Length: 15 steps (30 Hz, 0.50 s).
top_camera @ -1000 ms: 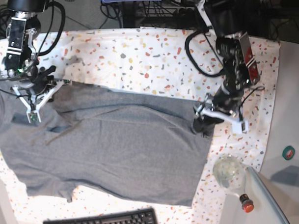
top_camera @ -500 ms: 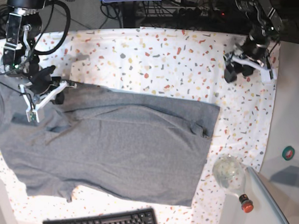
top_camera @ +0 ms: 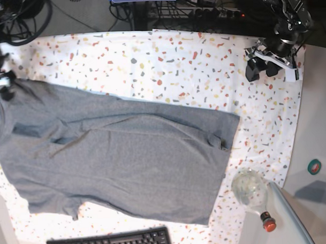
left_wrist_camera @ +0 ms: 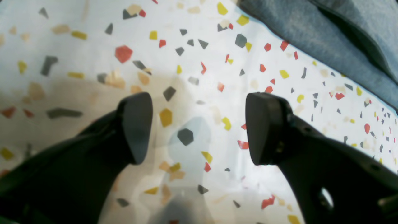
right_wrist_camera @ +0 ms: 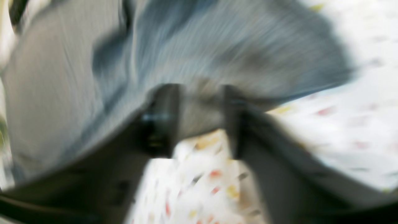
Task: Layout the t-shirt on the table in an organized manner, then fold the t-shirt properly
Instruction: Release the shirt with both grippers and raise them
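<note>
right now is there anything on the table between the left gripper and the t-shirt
Nothing visible. The left gripper hangs open over bare table, and only speckled cloth lies between it and the t-shirt edge. The glass bottle sits off to the side, by the shirt's lower corner.

The base view looks straight down from high above the table (top_camera: 166, 57), taking in its whole speckled top. The left wrist view sits low behind its own fingers (left_wrist_camera: 136, 124), close over the table's bare cloth, facing the t-shirt (left_wrist_camera: 326, 40) edge. The right wrist view, blurred, hangs close over the t-shirt's edge. All three share table and t-shirt.
</note>
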{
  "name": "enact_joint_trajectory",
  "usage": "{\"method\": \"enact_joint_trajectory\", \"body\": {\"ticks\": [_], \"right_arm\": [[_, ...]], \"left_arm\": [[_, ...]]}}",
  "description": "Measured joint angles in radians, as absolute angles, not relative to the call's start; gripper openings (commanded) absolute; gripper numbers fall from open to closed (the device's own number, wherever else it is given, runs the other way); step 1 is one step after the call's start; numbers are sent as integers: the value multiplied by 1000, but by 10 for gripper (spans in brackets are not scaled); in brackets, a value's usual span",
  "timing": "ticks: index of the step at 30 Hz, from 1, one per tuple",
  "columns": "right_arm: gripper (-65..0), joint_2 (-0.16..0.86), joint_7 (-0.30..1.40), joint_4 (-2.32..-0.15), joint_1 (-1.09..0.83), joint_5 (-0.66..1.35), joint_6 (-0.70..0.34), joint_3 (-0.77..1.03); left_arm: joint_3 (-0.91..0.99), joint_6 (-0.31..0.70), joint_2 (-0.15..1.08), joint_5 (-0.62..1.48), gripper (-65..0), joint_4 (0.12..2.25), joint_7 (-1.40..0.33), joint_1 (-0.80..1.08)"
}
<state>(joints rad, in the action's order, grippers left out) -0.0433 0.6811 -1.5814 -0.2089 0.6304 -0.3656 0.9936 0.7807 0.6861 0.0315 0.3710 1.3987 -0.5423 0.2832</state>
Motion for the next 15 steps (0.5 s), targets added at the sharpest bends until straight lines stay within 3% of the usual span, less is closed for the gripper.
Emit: {"method": "enact_joint_trajectory", "body": {"ticks": [1,6,15], "right_arm": [[-285,-22,691,-1582,-200,653,-356,1037],[-323,-28,849,-1584,-214,711,-357,1118],[-323,-20,837,-1582,-220,720,-360,1100]], "left_arm": [[781,686,41,371,-202,1398,-542,283],[783,686,59,371,-202,1398,-542,283],[784,686,61,371,-202,1390,-542,290]]}}
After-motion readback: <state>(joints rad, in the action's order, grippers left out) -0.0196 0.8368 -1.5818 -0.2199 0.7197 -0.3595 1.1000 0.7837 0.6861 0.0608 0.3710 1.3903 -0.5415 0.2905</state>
